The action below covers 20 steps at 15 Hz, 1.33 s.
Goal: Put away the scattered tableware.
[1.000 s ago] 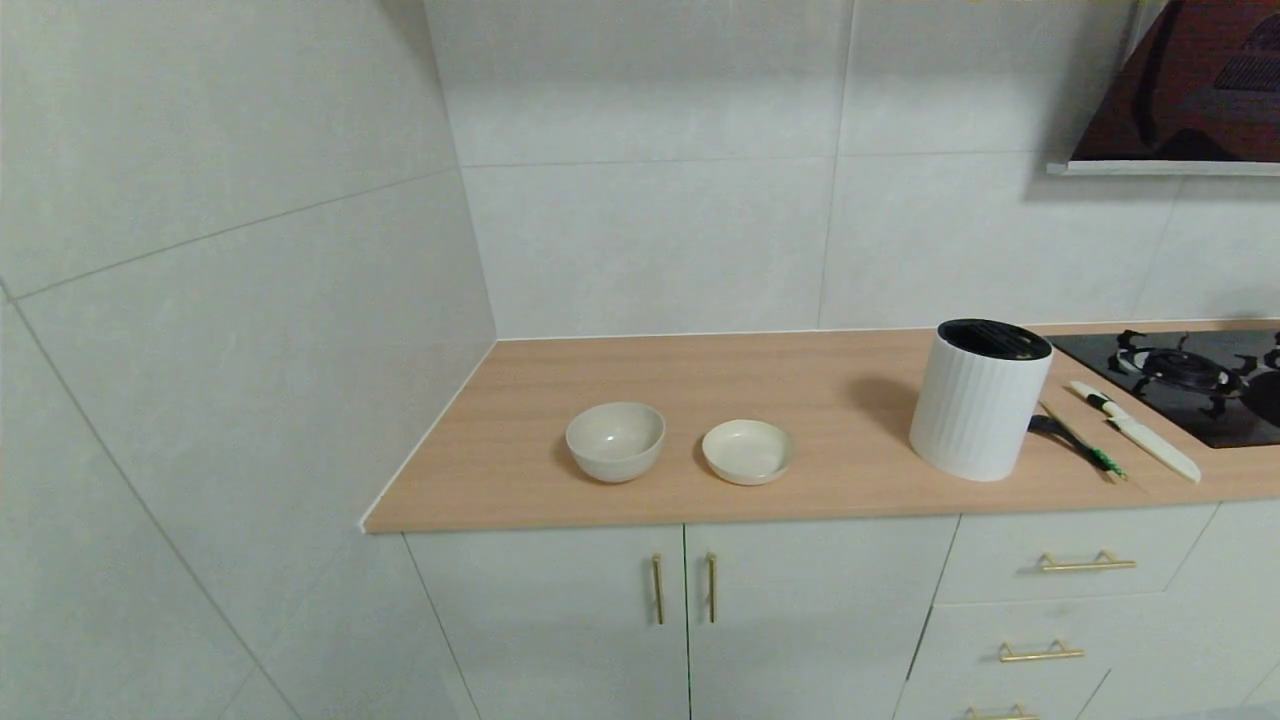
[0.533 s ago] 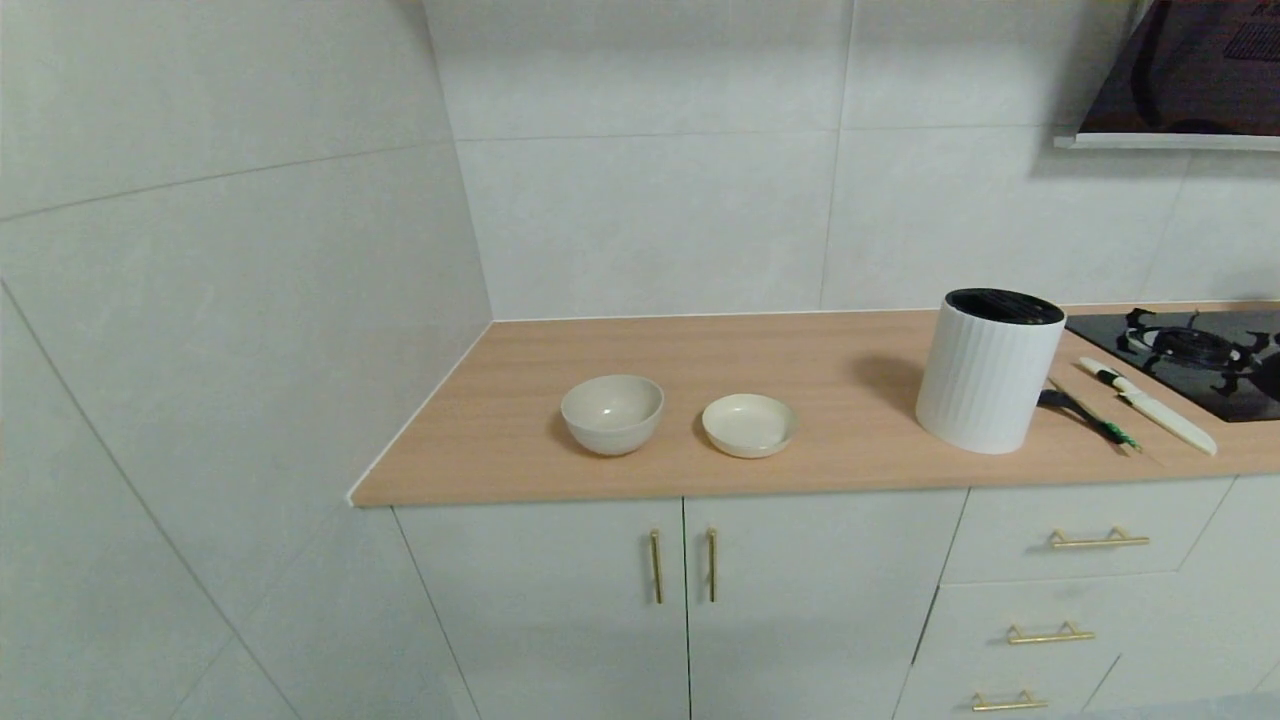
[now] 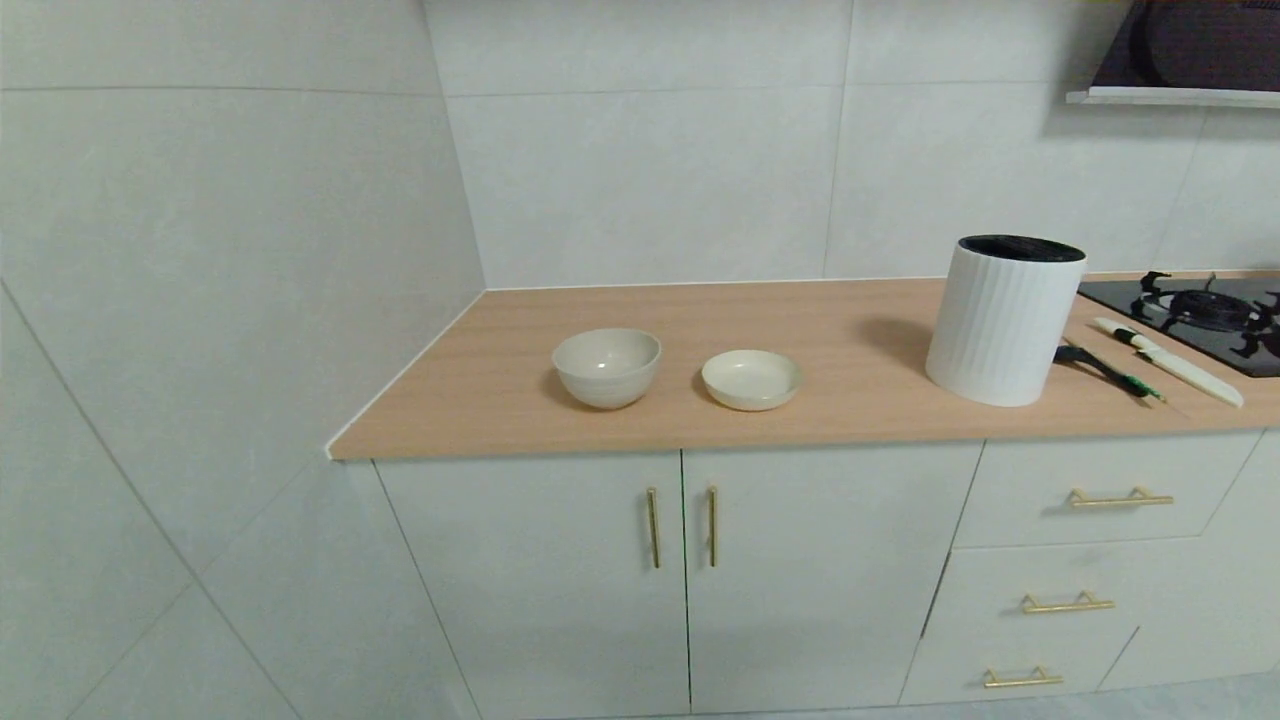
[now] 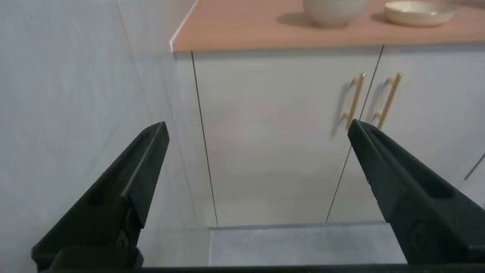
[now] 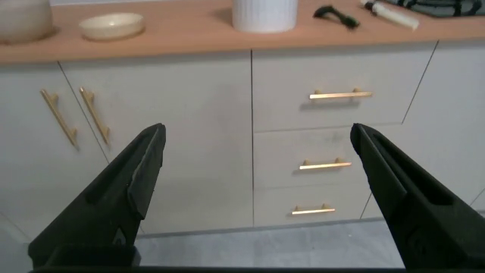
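Observation:
A beige bowl (image 3: pixel 606 366) and a shallow cream dish (image 3: pixel 750 379) sit side by side on the wooden counter (image 3: pixel 700 420). A white ribbed holder (image 3: pixel 1003 319) with a black slotted top stands to their right. Beyond it lie a black-handled utensil (image 3: pixel 1104 370) and a white knife (image 3: pixel 1168 361). My left gripper (image 4: pixel 258 189) is open, low before the cabinet doors, with the bowl (image 4: pixel 333 10) and dish (image 4: pixel 418 12) above. My right gripper (image 5: pixel 258 189) is open, facing the drawers, below the dish (image 5: pixel 112 26) and holder (image 5: pixel 264 14).
A tiled wall closes the counter's left end and back. A black gas hob (image 3: pixel 1200 315) lies at the far right under a hood (image 3: pixel 1180 50). Below the counter are two cabinet doors with gold handles (image 3: pixel 682 526) and drawers (image 3: pixel 1120 497) to the right.
The whole head view has shifted: the counter sits higher in the picture and more cabinet front shows, so the camera has moved. The tableware keeps its places.

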### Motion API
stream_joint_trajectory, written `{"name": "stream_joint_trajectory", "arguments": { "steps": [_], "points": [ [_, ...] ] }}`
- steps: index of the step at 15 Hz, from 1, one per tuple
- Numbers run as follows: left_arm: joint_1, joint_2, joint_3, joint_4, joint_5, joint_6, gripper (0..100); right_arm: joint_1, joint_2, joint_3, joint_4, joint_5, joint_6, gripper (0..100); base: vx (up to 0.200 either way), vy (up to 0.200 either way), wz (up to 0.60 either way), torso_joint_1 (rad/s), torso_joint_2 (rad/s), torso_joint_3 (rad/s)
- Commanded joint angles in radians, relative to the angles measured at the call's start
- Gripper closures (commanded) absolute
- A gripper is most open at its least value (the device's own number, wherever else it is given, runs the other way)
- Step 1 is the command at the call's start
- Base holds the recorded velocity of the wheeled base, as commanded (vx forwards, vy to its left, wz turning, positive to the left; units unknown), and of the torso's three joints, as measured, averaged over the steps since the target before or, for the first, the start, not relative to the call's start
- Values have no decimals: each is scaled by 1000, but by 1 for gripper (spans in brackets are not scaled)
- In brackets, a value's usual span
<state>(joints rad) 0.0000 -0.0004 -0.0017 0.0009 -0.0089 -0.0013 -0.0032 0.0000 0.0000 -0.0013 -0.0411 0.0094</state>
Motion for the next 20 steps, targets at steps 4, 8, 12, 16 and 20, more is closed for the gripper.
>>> {"name": "stream_joint_trajectory", "arguments": {
  "steps": [4, 8, 12, 16, 20],
  "points": [
    [0, 0, 0, -1, 0, 0, 0, 0, 0, 0, 0, 0, 0, 0, 0, 0, 0, -207, 502, 293],
    [0, 0, 0, -1, 0, 0, 0, 0, 2, 0, 0, 0, 0, 0, 0, 0, 0, -191, 478, 287],
    [0, 0, 0, -1, 0, 0, 0, 0, 0, 0, 0, 0, 0, 0, 0, 0, 0, -167, 463, 294],
    [0, 0, 0, 1, 0, 0, 0, 0, 0, 0, 0, 0, 0, 0, 0, 0, 0, -138, 449, 316],
    [0, 0, 0, -1, 0, 0, 0, 0, 0, 0, 0, 0, 0, 0, 0, 0, 0, -77, 354, 262]
  ]
}}
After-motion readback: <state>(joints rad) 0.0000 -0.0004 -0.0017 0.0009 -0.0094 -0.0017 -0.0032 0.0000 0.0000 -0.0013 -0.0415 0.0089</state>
